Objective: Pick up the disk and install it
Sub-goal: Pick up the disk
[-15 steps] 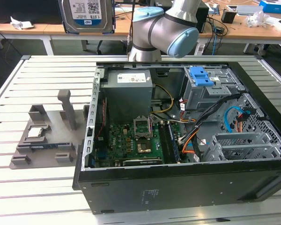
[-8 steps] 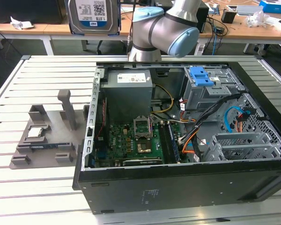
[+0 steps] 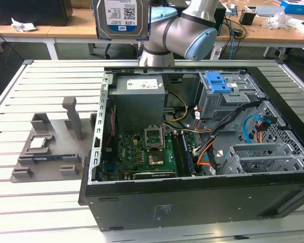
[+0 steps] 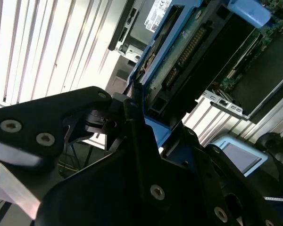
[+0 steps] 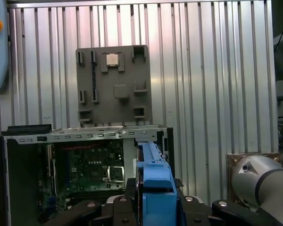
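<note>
The disk hangs upright high above the far edge of the open computer case, its blue-and-white label facing the exterior view and a blue bracket around it. In the second wrist view my gripper is shut on the disk, with black fingers pressing its bracket at one end. In the first wrist view the disk's blue bracket is seen edge-on between the black fingers, with the case interior below it.
Inside the case are a power supply, a motherboard, a grey metal cage topped by a blue plastic piece, and another drive cage. A grey fixture holding a small silver chip lies at the exterior view's left.
</note>
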